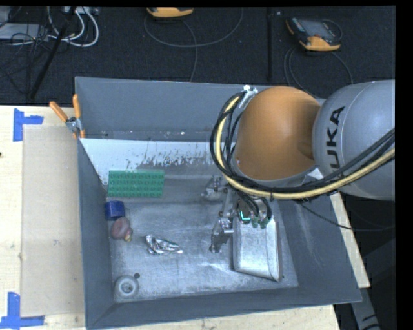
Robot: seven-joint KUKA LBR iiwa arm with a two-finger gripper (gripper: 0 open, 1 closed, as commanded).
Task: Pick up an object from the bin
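camera view: pincer (pixel 217 216) spread open over mid bin (pixel 91 213), crumpled silver scrap (pixel 162 245) nr it, on its left.

A dark floor (pixel 213 55) spans the top from 10 to 2 o'clock, evenly lit. White cables (pixel 84 26) lie bundled at 11 o'clock, and thin black cables (pixel 193 40) loop near 12. An orange-and-black object (pixel 169 10) sits at 12, and a second one like it (pixel 314 35), perhaps a small device, at 1 o'clock.

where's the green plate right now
In the camera view the green plate lies at the bin's upper left, just above the small blue cap.
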